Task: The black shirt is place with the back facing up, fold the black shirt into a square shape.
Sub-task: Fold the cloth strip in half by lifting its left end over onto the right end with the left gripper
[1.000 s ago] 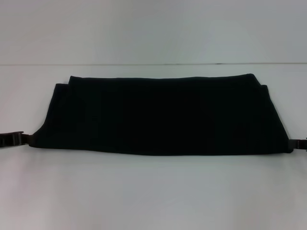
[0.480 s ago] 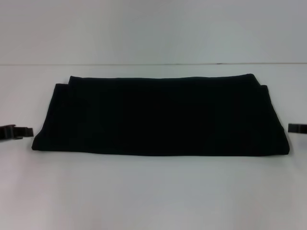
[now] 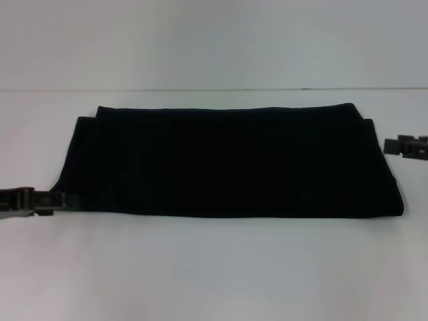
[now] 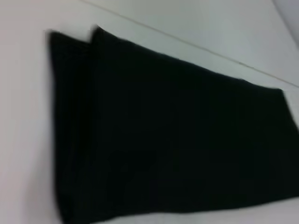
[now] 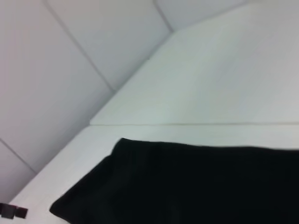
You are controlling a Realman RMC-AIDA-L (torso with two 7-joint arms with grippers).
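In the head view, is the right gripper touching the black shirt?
No. The right gripper sits off the black shirt past its right edge, with bare white table showing between them.

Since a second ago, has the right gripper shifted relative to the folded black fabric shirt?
Yes. The right gripper has moved up the head view, from the black shirt's near right corner toward its far right corner.

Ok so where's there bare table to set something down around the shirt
Bare table lies in front of the black shirt, and behind it on past the seam. The ends are crowded: left gripper at the near-left corner, right gripper beside the right edge.
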